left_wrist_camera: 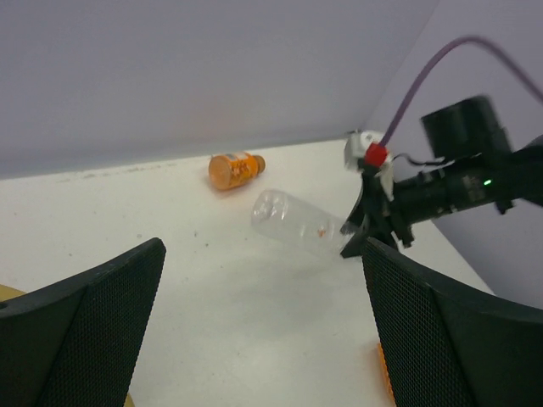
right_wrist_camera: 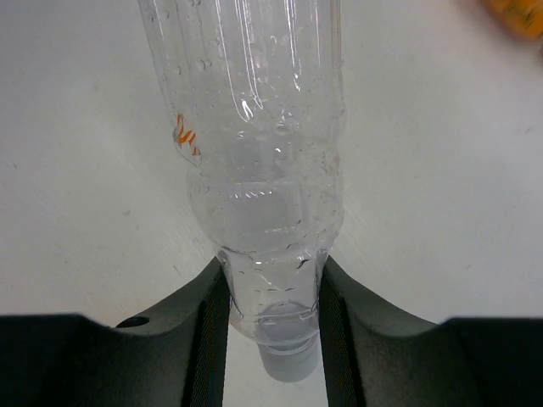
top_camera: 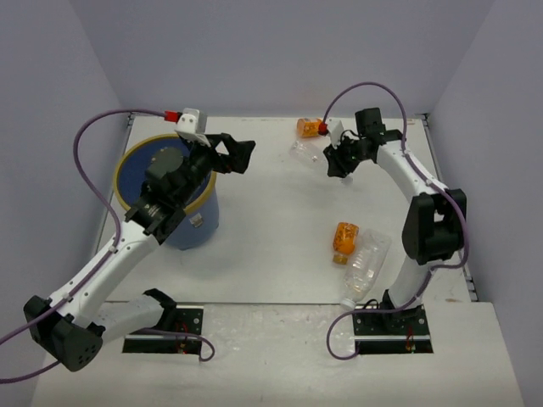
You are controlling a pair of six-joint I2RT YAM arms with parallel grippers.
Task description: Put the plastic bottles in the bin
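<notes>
top view: the left claw [top_camera: 233, 154] is hanging spread wide just right of the blue bin [top_camera: 125, 161] at upper left. the right claw [top_camera: 333, 161] is pinching a clear bottle [top_camera: 304, 151] held up off the table [top_camera: 271, 220] at upper right, near an orange bottle [top_camera: 307, 127]. a second orange bottle [top_camera: 344, 240] and a larger clear bottle [top_camera: 366, 263] are lying at lower right.
left wrist view: the clear bottle [left_wrist_camera: 293, 220] is held in the air mid-frame.
right wrist view: the fingers [right_wrist_camera: 212, 322] are squeezing its neck.

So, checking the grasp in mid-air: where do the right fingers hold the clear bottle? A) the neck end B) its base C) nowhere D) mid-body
A: the right wrist view shows the right fingers pinching the clear bottle where it narrows to the neck.
</notes>
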